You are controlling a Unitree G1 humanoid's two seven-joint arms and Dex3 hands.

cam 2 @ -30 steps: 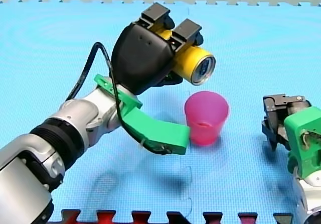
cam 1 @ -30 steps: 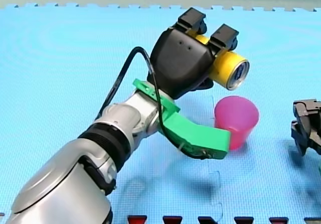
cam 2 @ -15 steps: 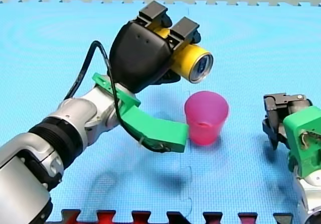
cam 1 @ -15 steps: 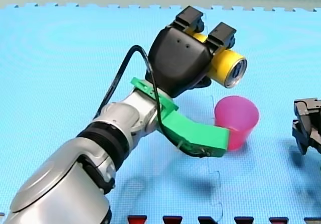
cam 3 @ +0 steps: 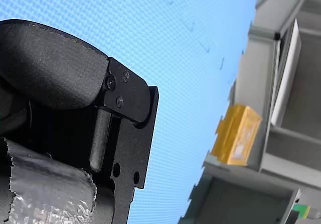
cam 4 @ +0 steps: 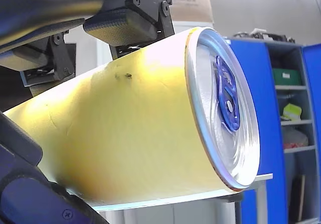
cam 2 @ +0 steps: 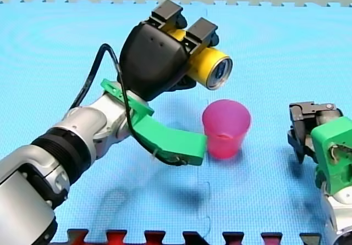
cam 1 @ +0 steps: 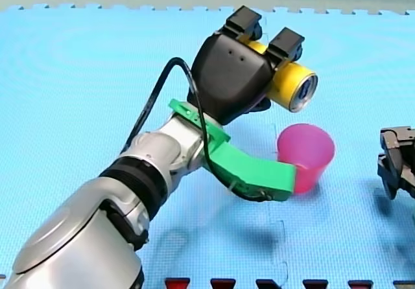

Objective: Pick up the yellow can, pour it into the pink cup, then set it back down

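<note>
Gripping the can [cam 1: 293,87] around its body, the left hand [cam 1: 235,76] hangs in the air above the mat [cam 1: 78,75]; two black fingers [cam 1: 287,43] hook over the can's upper side and the palm backs it from the left. The can lies tipped well over, its silver top facing right and somewhat downward, its base hidden in the hand. It is up off the mat, just above and slightly left of the cup [cam 1: 306,154], and the two are apart. The cup stands upright on the mat with its mouth open to the top. A green bracket [cam 1: 256,172] on the left wrist reaches toward the cup's lower left side (in the first head view it covers that edge); a black cable [cam 1: 155,101] loops from the hand back along the arm.

In the second wrist view the can [cam 4: 125,133] lies slanted; ribbed pads [cam 4: 125,25] press on its yellow wall, and the top carries a blue tab [cam 4: 226,101].

The right hand [cam 2: 303,129] is low over the mat at the right edge, well apart from the cup, holding nothing; whether it is open or closed I cannot tell.
</note>
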